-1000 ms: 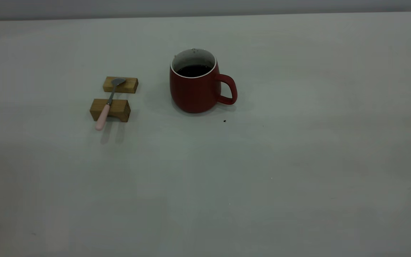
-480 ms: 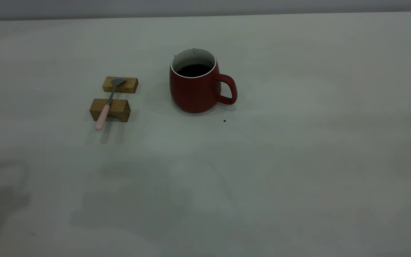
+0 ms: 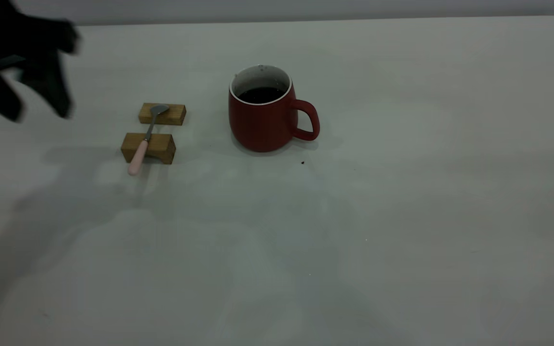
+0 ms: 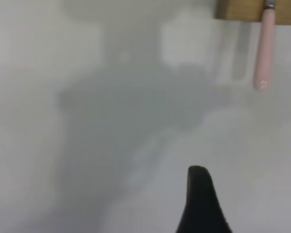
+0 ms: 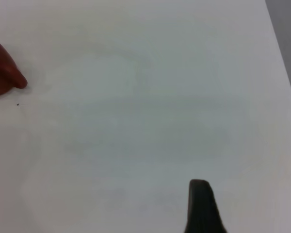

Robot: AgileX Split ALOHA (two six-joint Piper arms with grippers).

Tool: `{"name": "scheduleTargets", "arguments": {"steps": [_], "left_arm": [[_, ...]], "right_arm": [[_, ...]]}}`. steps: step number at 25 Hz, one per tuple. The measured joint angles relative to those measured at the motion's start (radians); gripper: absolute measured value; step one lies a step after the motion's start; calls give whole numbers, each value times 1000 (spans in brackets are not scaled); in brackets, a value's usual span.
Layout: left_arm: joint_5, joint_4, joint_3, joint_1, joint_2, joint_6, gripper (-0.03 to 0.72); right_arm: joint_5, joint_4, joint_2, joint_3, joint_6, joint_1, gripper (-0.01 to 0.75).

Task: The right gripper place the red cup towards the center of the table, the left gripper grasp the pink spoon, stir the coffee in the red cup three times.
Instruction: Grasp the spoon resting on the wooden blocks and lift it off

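Exterior view first: the left gripper [image 3: 36, 103], a black angular shape, sits in the upper left of the frame with its dark fingers spread wide and nothing between them. It is well apart from the pink spoon [image 3: 143, 142], a slim spoon with a pale pink rounded handle and a grey metal neck and bowl. The spoon lies across two small wooden blocks [image 3: 148, 147] left of centre, with the bowl on the farther block and the handle overhanging the nearer one. The rounded dark red ceramic cup [image 3: 262, 117], white inside, stands upright near the upper middle of the plain off-white table [image 3: 402, 216], its loop handle pointing toward frame right. The dark coffee [image 3: 260, 94] lies undisturbed in it. The right gripper is not in this frame.

Left wrist view: one dark fingertip [image 4: 200, 194] rises from the bottom edge, and the spoon's pink handle and a block corner show at the top right.

Right wrist view: the cup peeks in at the left edge, far from the one dark fingertip [image 5: 201, 204] at the bottom; I cannot tell whether the right gripper is open.

Judging by this, the cup already looks placed. Grasping the spoon and all three stirs remain.
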Motion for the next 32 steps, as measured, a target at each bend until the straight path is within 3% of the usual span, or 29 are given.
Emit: {"name": "scheduleTargets", "arguments": {"steps": [5, 11, 29, 32], "left_arm": [[-10, -2, -127, -53, 182, -1, 571], [-5, -2, -234, -65, 314, -3, 571], [-54, -21, -306, -73, 497, -3, 571], [-70, -21, -307, -73, 499, -8, 544]], "right_arm": [[0, 0, -1, 0, 0, 0, 533], [0, 0, -1, 0, 0, 0, 533], [0, 0, -1, 0, 0, 0, 533], [0, 0, -1, 0, 0, 0, 533]]}}
